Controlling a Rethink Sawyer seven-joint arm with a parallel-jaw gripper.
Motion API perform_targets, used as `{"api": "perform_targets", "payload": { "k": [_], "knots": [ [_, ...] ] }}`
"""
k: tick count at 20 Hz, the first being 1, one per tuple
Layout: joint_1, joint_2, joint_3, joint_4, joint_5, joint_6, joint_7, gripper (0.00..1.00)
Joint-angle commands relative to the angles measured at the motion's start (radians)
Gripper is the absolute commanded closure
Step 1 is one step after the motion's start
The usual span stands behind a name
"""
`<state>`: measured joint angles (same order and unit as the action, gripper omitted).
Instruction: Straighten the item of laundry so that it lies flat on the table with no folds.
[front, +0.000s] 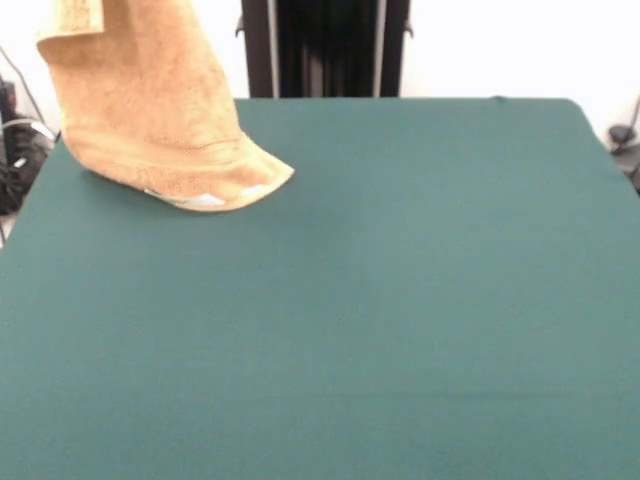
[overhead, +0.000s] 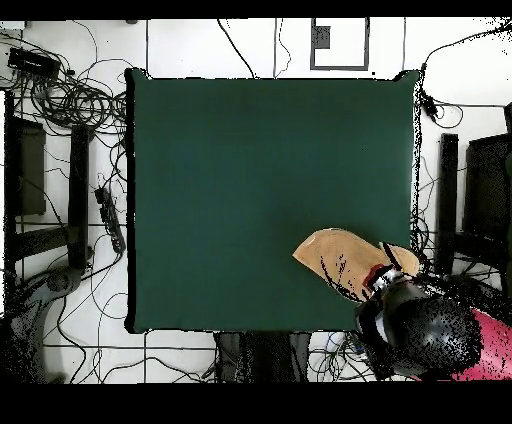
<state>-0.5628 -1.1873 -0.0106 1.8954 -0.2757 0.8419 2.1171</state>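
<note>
Pincer: in the overhead view you see only the black and red wrist bulk above the worktop's corner nearest the base; the tips are masked by it, and the front view cuts the arm off at the top edge. You cannot tell from the tips whether they are spread or pressed together. Judgement: the cloth hangs taut from that spot, so they are most likely pinching its upper edge.

Small orange-tan terry-cloth towel: lifted, draped steeply down from above the front view's top left. Its lower hem curls onto the surface, touching it along a curved line with a pale strip showing underneath, possibly the white tag or a border band. One upper corner flops over as a fold at the top left. From overhead the towel reads as a rounded tongue spreading away from the wrist toward the middle.

Large rectangular worktop in plain dark green cloth: the towel sits near one corner, well away from the centre.

Step in hand, as judged: lift-and-drag, with the bottom hem as anchor.

Next move calls for: you carry the held edge low and away from the anchored hem, toward open cloth, so the towel lays down progressively without the hem rolling under; release only once it lies flat.
</note>
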Motion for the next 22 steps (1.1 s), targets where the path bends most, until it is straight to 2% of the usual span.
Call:
{"api": "perform_targets", "payload": {
  "k": [1, 5, 12, 17, 22],
  "knots": [
    [0.035, 0.075, 0.16, 0.117, -0.092, -0.016, -0.295, 1.0],
    [0.079, 0.143, 0.182, 0.018, -0.128, 0.026, -0.201, 1.0],
    [0.172, 0.27, 0.172, -0.165, -0.123, 0.082, -0.014, 1.0],
    [0.205, 0.32, 0.148, -0.225, -0.109, 0.054, 0.029, 1.0],
    [0.238, 0.326, 0.113, -0.268, -0.1, 0.053, 0.079, 1.0]
  ]
}}
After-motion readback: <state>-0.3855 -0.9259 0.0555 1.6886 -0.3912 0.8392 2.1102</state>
